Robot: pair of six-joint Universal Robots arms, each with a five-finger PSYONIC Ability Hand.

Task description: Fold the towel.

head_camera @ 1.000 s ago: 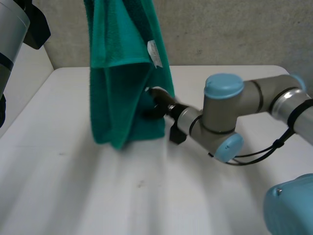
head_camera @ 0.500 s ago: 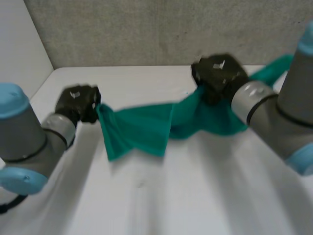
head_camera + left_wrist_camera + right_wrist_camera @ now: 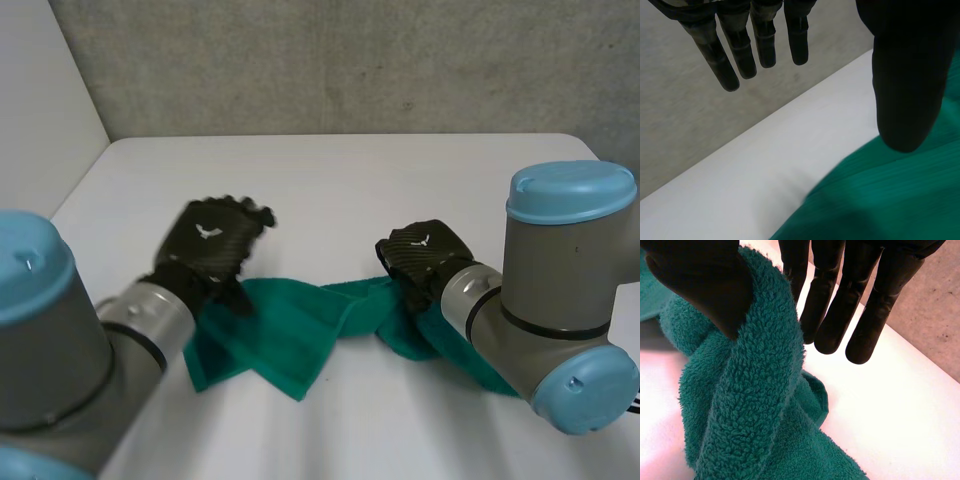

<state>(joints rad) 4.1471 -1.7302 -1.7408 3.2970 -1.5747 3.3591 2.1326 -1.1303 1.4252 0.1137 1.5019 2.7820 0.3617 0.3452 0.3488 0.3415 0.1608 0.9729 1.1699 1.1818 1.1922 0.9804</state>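
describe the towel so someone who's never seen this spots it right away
On the white table, look between the black left hand and right hand. The green towel lies crumpled in a strip from one to the other. It is the one soft, coloured thing there.

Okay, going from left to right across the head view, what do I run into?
In order: left arm → left hand → towel, its stretch between the hands → right hand → right arm.
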